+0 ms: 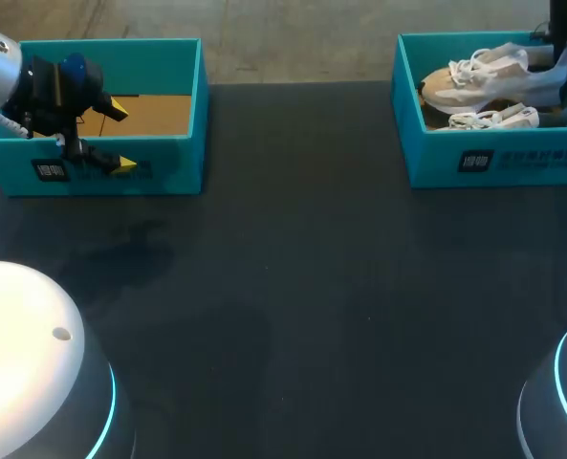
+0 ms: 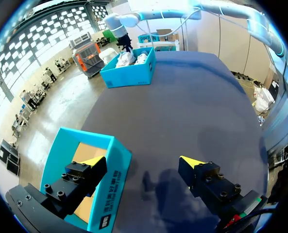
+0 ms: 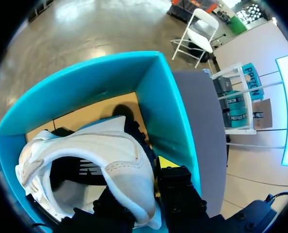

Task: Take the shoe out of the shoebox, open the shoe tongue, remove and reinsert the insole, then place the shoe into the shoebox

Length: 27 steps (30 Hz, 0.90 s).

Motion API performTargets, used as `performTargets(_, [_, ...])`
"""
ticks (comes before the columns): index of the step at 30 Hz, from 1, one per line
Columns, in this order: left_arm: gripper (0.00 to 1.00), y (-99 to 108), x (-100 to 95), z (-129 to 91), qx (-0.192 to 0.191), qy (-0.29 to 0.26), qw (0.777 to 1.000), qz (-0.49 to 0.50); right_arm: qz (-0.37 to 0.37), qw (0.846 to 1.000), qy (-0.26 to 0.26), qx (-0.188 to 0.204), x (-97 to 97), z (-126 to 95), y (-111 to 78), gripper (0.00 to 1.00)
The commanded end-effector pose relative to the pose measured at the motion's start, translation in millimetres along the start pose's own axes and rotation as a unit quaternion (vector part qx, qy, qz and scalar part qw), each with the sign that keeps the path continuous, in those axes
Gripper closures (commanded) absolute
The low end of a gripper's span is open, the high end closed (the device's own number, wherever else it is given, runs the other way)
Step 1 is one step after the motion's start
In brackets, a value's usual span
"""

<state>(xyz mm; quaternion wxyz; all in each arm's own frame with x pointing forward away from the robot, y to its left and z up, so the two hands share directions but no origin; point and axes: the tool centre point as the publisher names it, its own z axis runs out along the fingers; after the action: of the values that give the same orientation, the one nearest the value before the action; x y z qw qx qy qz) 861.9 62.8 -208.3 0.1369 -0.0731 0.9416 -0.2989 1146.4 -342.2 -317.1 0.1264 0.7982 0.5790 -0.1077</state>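
A white and tan shoe (image 1: 484, 81) lies in the teal shoebox (image 1: 436, 163) at the table's far right, beside a second white shoe (image 1: 493, 120). My right gripper (image 1: 558, 69) comes down at the box's right end. In the right wrist view this gripper (image 3: 139, 179) is shut on the heel collar of the white shoe (image 3: 100, 145), inside the shoebox (image 3: 163, 97); one yellow tip shows, the other is hidden by the shoe. My left gripper (image 1: 120, 137) stands open at the far left, its fingers astride the front wall of another teal box (image 1: 168, 177). The left wrist view shows that gripper (image 2: 141, 162) holding nothing.
The left teal box (image 2: 112, 165) holds only its brown cardboard floor. The dark table (image 1: 293, 287) stretches between the two boxes. My arms' white bases (image 1: 25, 354) stand at the near corners.
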Motion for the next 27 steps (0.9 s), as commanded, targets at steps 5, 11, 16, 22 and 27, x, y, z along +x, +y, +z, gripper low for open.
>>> performTargets(5, [0.0,0,0.0,0,-0.001,0.001,1.0,0.0,-0.005,1.0,0.002,-0.004,2.5,8,4.9,1.0])
performTargets(11, [0.0,0,0.0,0,-0.001,0.001,1.0,0.0,-0.006,1.0,0.004,-0.001,6.3,15,4.6,1.0])
performTargets(16, [0.0,0,0.0,0,-0.001,0.001,1.0,0.0,-0.003,1.0,0.006,-0.002,9.5,19,4.2,1.0])
performTargets(22, [0.0,0,0.0,0,-0.001,0.001,1.0,0.0,0.0,1.0,0.007,-0.007,12.2,26,5.2,1.0])
performTargets(27, [0.0,0,0.0,0,-0.001,0.001,1.0,0.0,0.0,1.0,0.007,-0.007,13.4,29,5.4,1.0])
